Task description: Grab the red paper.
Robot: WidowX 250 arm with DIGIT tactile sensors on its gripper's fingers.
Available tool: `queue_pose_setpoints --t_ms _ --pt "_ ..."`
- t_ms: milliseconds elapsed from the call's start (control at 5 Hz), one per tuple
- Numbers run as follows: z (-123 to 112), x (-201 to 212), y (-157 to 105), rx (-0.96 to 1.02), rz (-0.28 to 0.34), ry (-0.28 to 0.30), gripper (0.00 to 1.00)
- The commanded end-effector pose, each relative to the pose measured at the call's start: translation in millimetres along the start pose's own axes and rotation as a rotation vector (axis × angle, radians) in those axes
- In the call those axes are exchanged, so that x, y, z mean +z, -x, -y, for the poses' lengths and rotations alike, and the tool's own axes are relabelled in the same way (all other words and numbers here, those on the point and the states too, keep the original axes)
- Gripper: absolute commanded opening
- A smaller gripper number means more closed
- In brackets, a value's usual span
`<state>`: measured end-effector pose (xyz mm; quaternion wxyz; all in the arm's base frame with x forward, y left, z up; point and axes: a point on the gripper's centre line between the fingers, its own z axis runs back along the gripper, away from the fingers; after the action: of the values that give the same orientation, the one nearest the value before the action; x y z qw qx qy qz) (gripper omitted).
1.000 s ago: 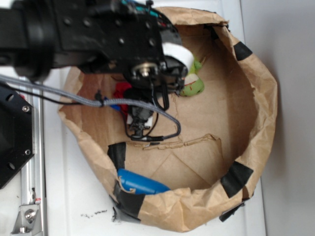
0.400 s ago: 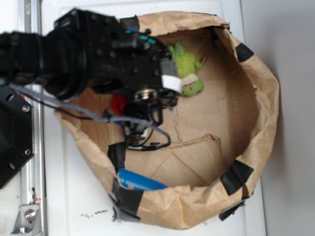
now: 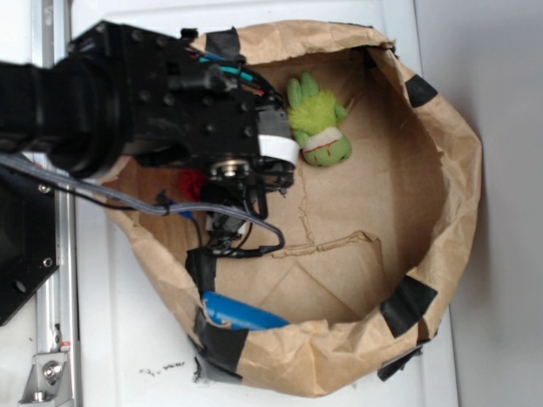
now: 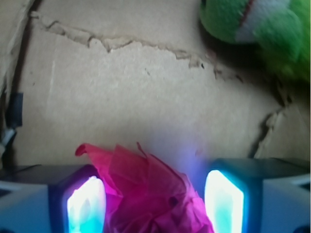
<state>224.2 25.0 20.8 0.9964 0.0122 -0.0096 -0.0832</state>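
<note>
Black arm reaching in from left, over paper bag. Gripper spread, fingers glowing blue, straddling crumpled red paper on creased brown floor; contact unclear. Fuzzy green plush toy upper right. Smooth blue object by near wall.

No text, label, brand, number or sign can be read in either view. The only thing close to writing is a short row of small dark specks on the white tabletop below the brown paper bag rolled down into a bowl in the exterior view; it might be print, but it is too small and blurred to tell. The white band on the black robot arm shows no lettering that can be made out.
</note>
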Motion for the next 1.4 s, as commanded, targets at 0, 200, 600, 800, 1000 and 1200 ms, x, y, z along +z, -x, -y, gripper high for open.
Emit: queue_pose_setpoints --t_ms 0,200,600,800,1000,1200 --pt "1.1 29.2 2.2 0.009 0.055 -0.018 0.0" --pt "-4.0 68.7 -4.0 0.055 0.097 -0.021 0.0" --pt "-6.9 169.0 -45.2 0.173 0.179 0.067 0.0" --pt "-4.0 198.4 -52.4 0.168 0.188 0.062 0.0" --pt "-1.8 199.2 -57.3 0.201 0.179 -0.002 0.0" --pt "2.7 200.0 -56.8 0.201 0.157 -0.014 0.0"
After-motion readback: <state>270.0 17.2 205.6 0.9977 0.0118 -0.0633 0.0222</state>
